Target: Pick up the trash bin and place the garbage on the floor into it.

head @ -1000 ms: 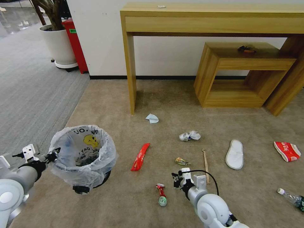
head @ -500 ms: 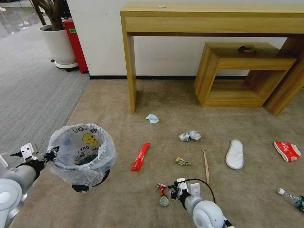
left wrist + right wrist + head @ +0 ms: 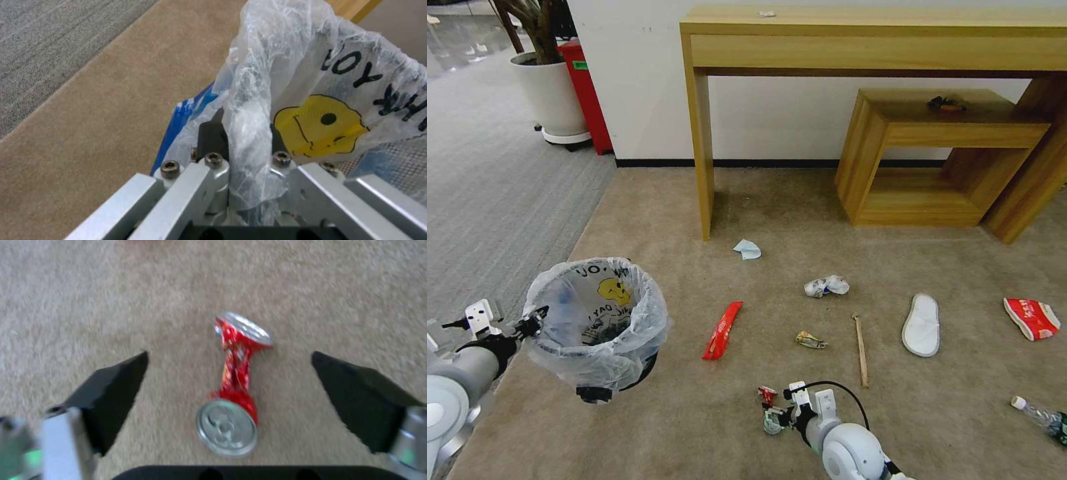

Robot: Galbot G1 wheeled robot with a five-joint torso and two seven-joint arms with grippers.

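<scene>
The left gripper is clamped on the rim of the trash bin, pinching the crinkly bag and the edge together; from the left wrist view the two fingers sit tight either side of the plastic fold. The bin sits tilted at about eight o'clock from where I stand, and I cannot tell whether its dark base rests on the beige floor or hangs just above it. The yellow cartoon face and black letters show on the liner.

The right gripper is down low at six o'clock, right over a crushed red can. Its black jaws are spread wide, one on each side of the can, neither touching it. The can lies flat on the carpet, squeezed thin in the middle, silver ends showing.

Other garbage is scattered over the carpet: a long red wrapper at about eleven o'clock from the can, a small crumpled wrapper and a wooden stick towards one o'clock, a ball of white paper further up, a pale blue scrap near the desk leg, a white slipper at two o'clock, a red packet and a clear bottle far off at three o'clock
</scene>
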